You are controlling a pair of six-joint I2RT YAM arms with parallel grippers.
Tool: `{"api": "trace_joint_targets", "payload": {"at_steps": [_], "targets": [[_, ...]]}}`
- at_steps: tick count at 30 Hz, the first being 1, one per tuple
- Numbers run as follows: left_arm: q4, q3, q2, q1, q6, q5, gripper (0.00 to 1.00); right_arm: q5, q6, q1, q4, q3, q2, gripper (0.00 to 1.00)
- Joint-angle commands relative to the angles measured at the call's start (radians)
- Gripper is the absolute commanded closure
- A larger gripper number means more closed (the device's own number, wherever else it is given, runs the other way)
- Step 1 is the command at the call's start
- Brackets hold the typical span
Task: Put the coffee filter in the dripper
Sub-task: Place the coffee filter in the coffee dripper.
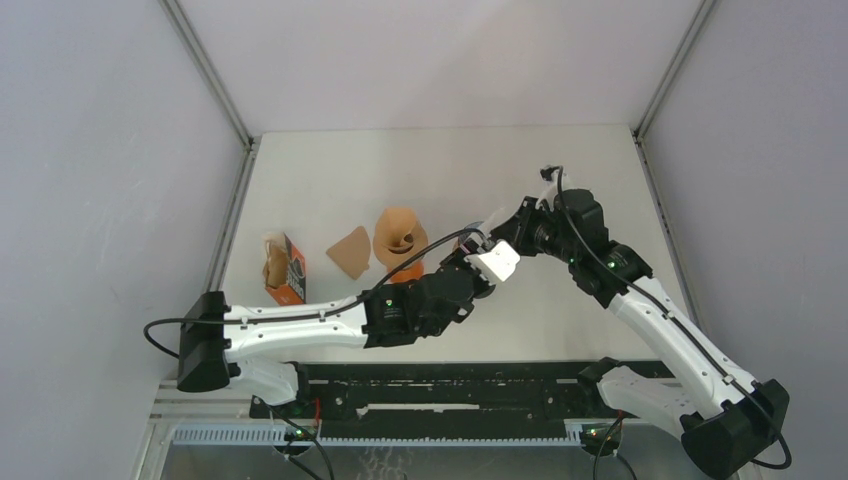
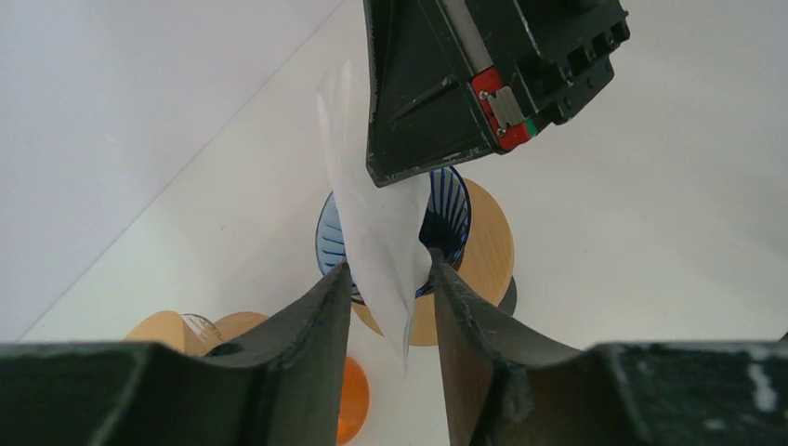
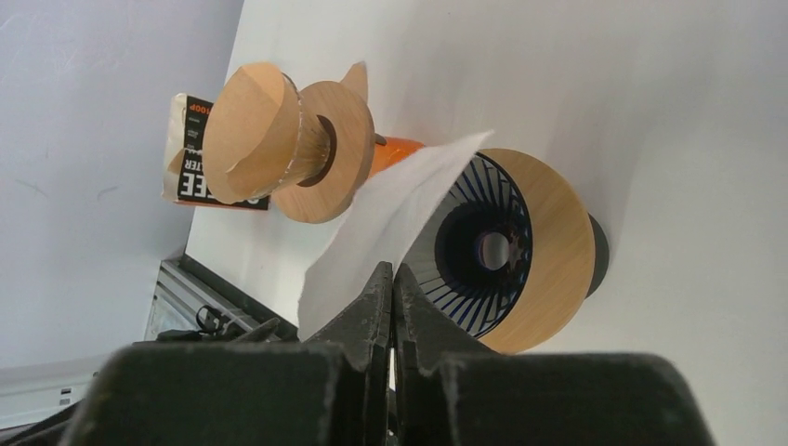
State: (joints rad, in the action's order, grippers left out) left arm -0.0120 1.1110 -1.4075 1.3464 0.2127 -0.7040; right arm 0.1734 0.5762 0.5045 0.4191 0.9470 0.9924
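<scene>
R hand (image 3: 391, 276): fingers pressed together w/ no gap, pinching the near edge of the white coffee filter (image 3: 400, 209). From the pinch the paper fans up and away, and its far corner crosses the left rim of the dripper (image 3: 520, 251). The dripper is blue ribbed glass in a wooden collar, mouth facing the wrist cam. Filter sits in front of the mouth, not seated inside. Can't tell if the paper touches the rim.

L hand (image 2: 388, 274): fingers parted partway. The same filter runs through the gap, w/ its sides close to both fingertips (image 2: 334, 288). Can't tell if either tip is pressing the paper. In the L wrist view the dripper is just beyond the tips, behind the paper, and the R hand's black body comes in from above onto the filter's top part.

Top view: both hands meet mid-desk (image 1: 580, 180) w/ the white filter between them.

Left of them is a wooden stand (image 1: 400, 235) holding a brown filter. Next are a loose brown filter (image 1: 350, 252) flat on the desk and a filter box (image 1: 283, 268), farthest left.
</scene>
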Motion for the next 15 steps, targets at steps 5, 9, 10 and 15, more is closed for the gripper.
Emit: {"api": "trace_joint_targets", "payload": {"at_steps": [5,9,10,15], "targets": [[0.033,0.107,0.07,0.004,-0.101,-0.034,0.39,-0.046,-0.066,0.008,0.048,0.08,-0.003,0.96],[0.058,0.117,0.115,-0.011,-0.171,-0.026,0.26,-0.061,-0.088,0.011,0.077,0.102,-0.002,0.96],[0.071,0.124,0.127,-0.019,-0.192,-0.017,0.23,-0.065,-0.093,0.011,0.082,0.107,0.0,0.96],[0.159,0.185,0.14,-0.066,-0.305,0.036,0.14,-0.08,-0.107,0.017,0.096,0.125,0.002,0.96]]}}
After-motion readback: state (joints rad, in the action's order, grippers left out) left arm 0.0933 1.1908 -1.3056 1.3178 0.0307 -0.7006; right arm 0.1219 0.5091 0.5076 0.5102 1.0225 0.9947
